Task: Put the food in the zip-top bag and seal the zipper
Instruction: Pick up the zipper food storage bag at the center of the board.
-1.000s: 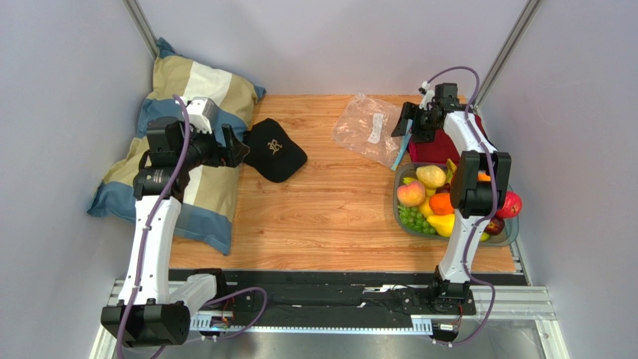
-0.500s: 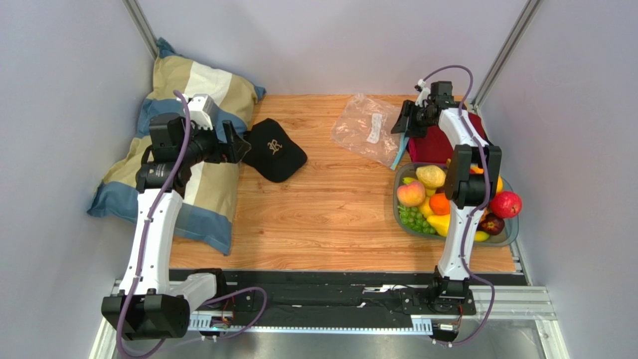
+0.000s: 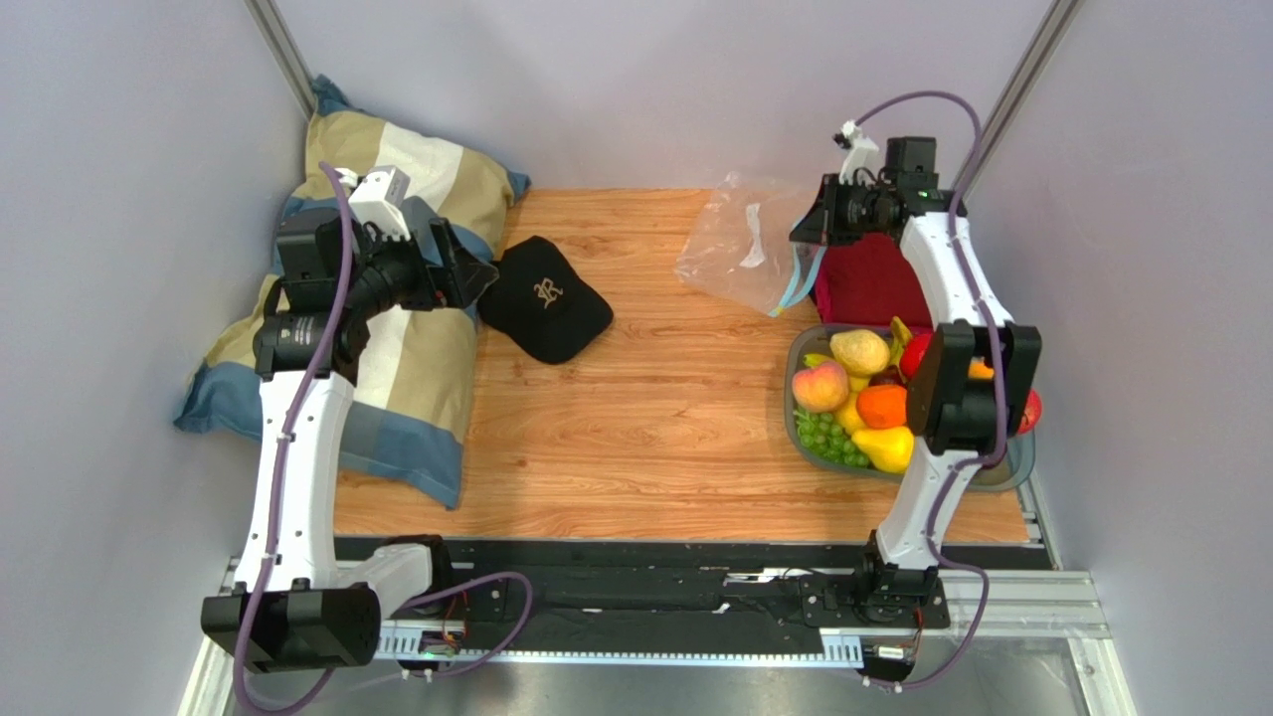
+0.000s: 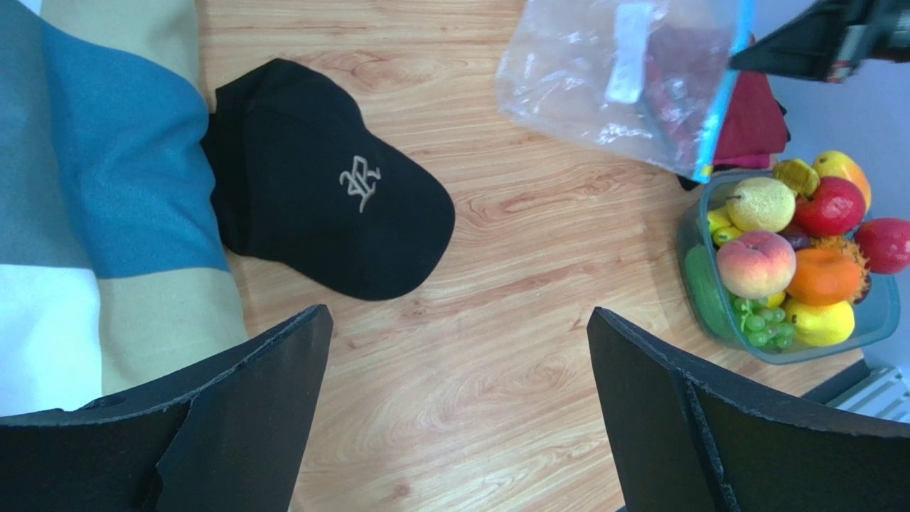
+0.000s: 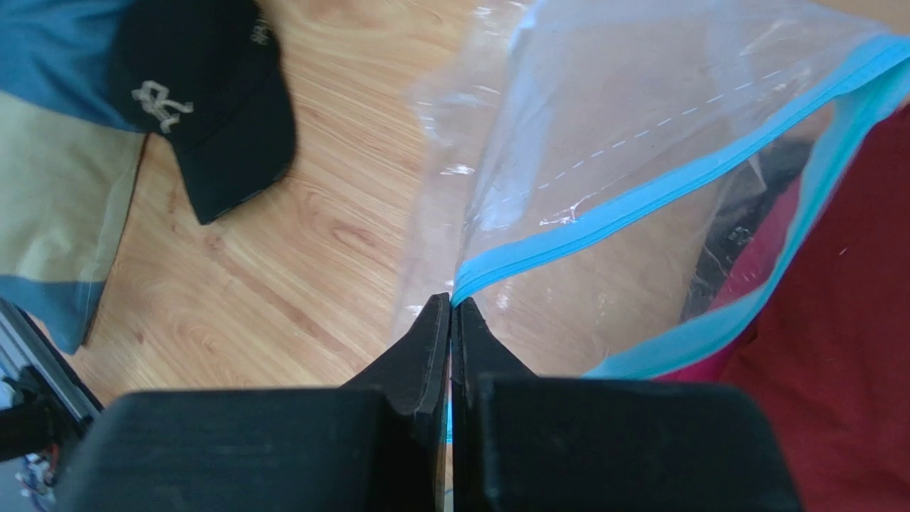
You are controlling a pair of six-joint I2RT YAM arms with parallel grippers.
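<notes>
Glossy plastic food (image 3: 874, 406) heaped in the grey tray (image 3: 791, 410) by the desk's right edge. Black cloth cap (image 3: 546, 299) has a pale stitched monogram, unreadable. Left gripper (image 4: 457, 315) gapes wide. Far right corner: right gripper (image 5: 451, 309) is pinched onto the crinkly zip-top bag (image 3: 732, 239) at its blue zipper (image 5: 662, 181).

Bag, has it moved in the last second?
Yes. The bag has shifted slightly toward the back wall, away from the tray; the right claw, shut on its zipper, has lifted that side.
</notes>
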